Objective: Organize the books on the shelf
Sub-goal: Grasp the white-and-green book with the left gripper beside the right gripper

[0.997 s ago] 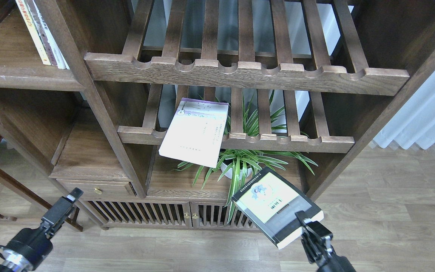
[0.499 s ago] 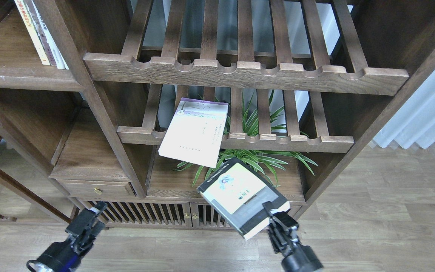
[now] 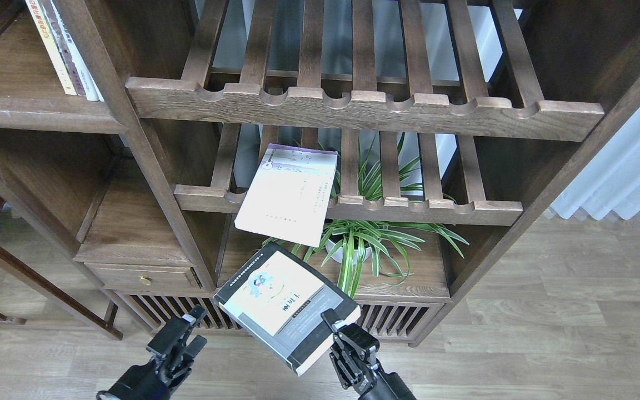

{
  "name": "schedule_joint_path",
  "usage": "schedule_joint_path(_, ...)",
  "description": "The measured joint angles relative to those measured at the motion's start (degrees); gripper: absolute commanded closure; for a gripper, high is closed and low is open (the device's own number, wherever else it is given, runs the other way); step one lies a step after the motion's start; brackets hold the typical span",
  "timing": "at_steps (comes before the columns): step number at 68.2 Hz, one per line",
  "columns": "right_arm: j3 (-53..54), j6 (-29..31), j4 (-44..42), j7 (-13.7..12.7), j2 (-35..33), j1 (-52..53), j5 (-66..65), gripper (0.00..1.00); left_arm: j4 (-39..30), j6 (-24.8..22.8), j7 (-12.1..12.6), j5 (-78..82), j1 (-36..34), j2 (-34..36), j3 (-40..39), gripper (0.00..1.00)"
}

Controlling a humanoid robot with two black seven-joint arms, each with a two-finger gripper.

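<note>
The right tool [image 3: 335,322] is clenched on the lower right corner of the thick yellow-green book [image 3: 284,305], which is tilted in the air in front of the cabinet. The left tool [image 3: 178,336] is released and near its left edge. The lavender-white book [image 3: 289,194] lies on the slatted rack [image 3: 409,211]. Its small print cannot be read. 3 books [image 3: 64,50] stand on the flat shelf [image 3: 36,114].

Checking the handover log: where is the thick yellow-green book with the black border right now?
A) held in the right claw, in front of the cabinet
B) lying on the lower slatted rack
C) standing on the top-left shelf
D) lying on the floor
A: the right claw pinches the corner of the yellow-green book, holding it in the air.
</note>
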Motion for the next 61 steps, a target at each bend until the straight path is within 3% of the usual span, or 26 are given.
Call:
schedule_joint_path(28,-0.88,0.0,-0.01,-0.23,0.02,-1.01,-1.5,0.92,0.75,0.0,0.05,0.8,-0.73,-5.66,1.12,0.07)
schedule_joint_path(35,-1.14,0.0,0.02,-0.25,0.02,-1.09,-1.51,0.92,0.85,0.0,-0.1,0.83,-0.76,-6.06,1.43,0.13)
schedule_joint_path(39,-1.22,0.0,0.06,-0.25,0.02,-1.12,-1.51,0.92,0.88,0.0,-0.23,0.83,-0.76,-6.25,1.49,0.23)
schedule_joint_path(40,-1.26,0.0,0.08,-0.25,0.02,-1.23,-1.53,0.92,0.99,0.0,-0.28,0.84,-0.76,-6.53,1.56,0.39)
schedule_joint_path(43,-1.26,0.0,0.08,-0.24,0.02,-1.3,-1.56,0.92,1.06,0.0,-0.29,0.85,-0.76,-6.6,1.61,0.5)
schedule_joint_path(53,-1.26,0.0,0.08,-0.24,0.02,-1.57,-1.99,0.92,1.22,0.0,-0.23,0.84,-0.77,-6.91,1.65,0.67)
schedule_joint_path(56,-1.26,0.0,0.09,-0.24,0.01,-1.69,-2.06,0.92,1.24,0.02,-0.07,0.84,-0.82,-6.93,1.67,0.77)
schedule_joint_path(58,-1.26,0.0,0.08,-0.24,0.01,-1.76,-2.1,0.92,1.24,0.04,0.03,0.84,-0.92,-6.94,1.77,0.9)
schedule_joint_path(61,-1.26,0.0,0.09,-0.24,0.01,-1.84,-2.13,0.92,1.25,0.04,0.13,0.84,-1.1,-6.94,1.99,0.94)
